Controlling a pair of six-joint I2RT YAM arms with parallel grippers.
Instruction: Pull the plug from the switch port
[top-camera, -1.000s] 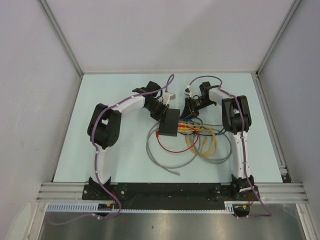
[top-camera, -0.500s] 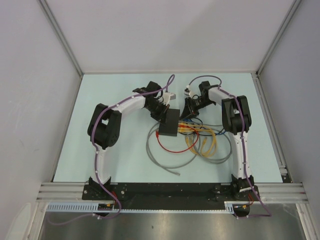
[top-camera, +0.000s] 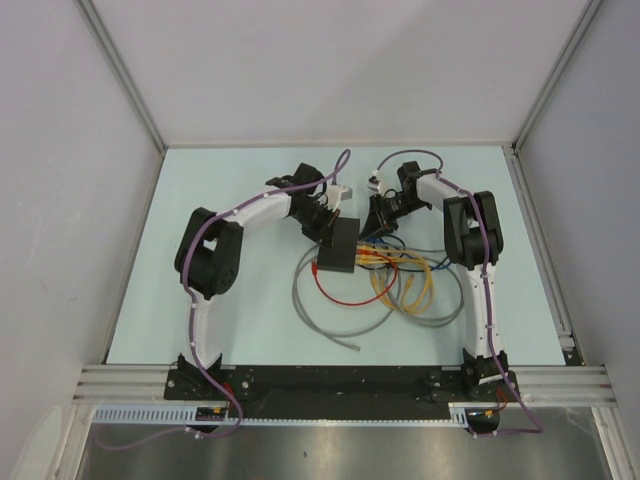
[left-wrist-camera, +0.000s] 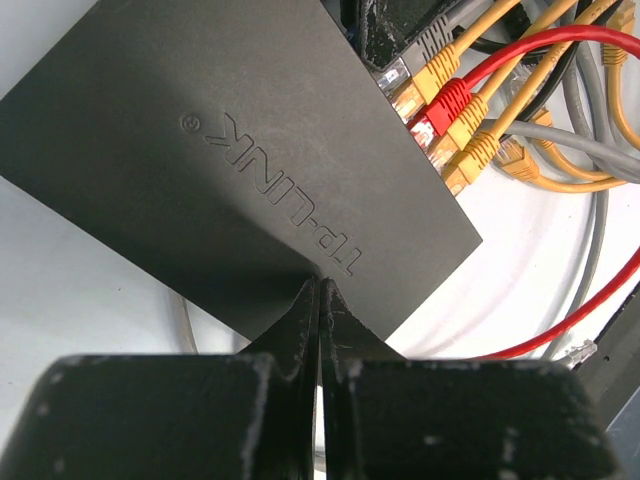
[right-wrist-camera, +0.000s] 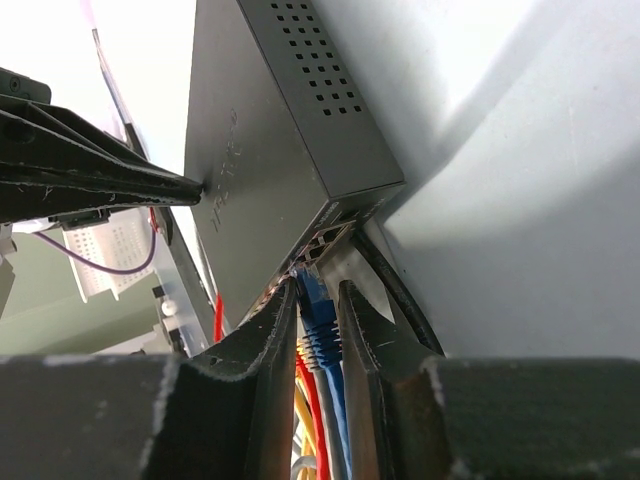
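The switch (top-camera: 338, 250) is a flat black box lying mid-table; its lettered top fills the left wrist view (left-wrist-camera: 200, 170). My left gripper (top-camera: 327, 231) is shut, its tips (left-wrist-camera: 322, 283) resting on the switch's top near one edge. A blue plug (right-wrist-camera: 318, 300) sits in a port at the end of the row of sockets. My right gripper (right-wrist-camera: 319, 292) has both fingers closed against this plug's sides, just behind the port. From above, the right gripper (top-camera: 373, 230) stands at the switch's right edge, and the blue plug is hidden there.
Yellow plugs (left-wrist-camera: 437, 78) and a red plug (left-wrist-camera: 450, 100) fill neighbouring ports. Yellow cables (top-camera: 410, 285), a red loop (top-camera: 345, 295) and a grey cable (top-camera: 322, 322) sprawl on the table in front of the switch. A black cable (right-wrist-camera: 405, 300) runs beside my right finger.
The right gripper's fingers have narrowed onto the blue plug. Both arms and the switch stay where they were.
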